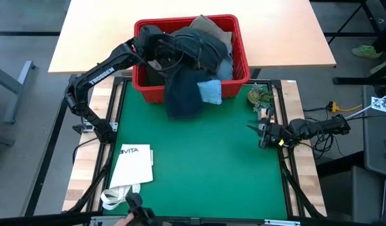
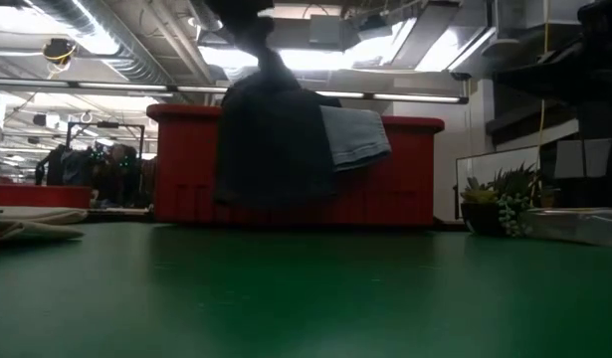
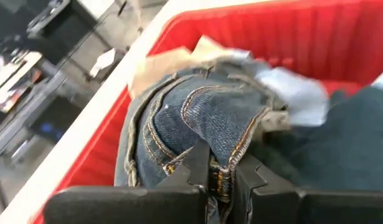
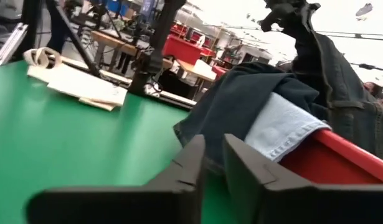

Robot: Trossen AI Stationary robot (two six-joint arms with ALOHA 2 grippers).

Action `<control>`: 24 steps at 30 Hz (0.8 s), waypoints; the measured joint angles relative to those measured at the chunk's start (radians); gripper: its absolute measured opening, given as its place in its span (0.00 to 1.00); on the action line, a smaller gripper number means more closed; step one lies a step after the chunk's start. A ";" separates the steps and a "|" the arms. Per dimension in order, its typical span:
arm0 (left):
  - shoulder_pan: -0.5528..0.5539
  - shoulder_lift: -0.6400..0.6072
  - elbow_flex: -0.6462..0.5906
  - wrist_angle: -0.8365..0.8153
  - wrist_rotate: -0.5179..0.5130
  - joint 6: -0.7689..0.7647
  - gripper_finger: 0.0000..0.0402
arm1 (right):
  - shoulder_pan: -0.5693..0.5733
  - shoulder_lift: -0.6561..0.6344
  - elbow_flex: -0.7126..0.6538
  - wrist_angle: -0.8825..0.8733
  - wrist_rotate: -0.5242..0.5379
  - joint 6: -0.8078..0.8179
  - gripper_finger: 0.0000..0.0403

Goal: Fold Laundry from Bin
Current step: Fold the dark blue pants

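The red bin (image 1: 142,81) stood at the far edge of the green mat (image 1: 205,163), heaped with laundry. The left gripper (image 3: 215,174) was above the bin, its fingers clamped on a seam of the blue jeans (image 3: 197,121). Dark navy jeans (image 1: 183,94) and a light blue cloth (image 1: 210,91) hung over the bin's front wall. The right gripper (image 1: 254,129) waited beside the bin's right front corner, fingers slightly apart, holding nothing.

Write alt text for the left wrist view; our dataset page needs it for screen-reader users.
The left claw, shut, pinches a seamed edge of the blue jeans held up above the red bin. Tan cloth and a pale blue piece lie behind the jeans, with darker denim alongside.
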 joint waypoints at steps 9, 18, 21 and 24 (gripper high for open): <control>-0.052 0.000 0.062 -0.005 0.151 -0.083 0.04 | 0.000 0.000 0.001 0.156 0.128 -0.082 0.52; -0.107 0.000 0.067 -0.005 0.226 -0.130 0.04 | 0.000 0.001 0.051 0.264 0.262 -0.251 0.62; -0.123 0.000 0.067 -0.004 0.225 -0.130 0.04 | 0.000 0.022 0.099 0.266 0.293 -0.284 0.62; -0.129 0.000 0.067 0.002 0.225 -0.135 0.04 | 0.000 0.078 0.154 0.267 0.303 -0.333 0.62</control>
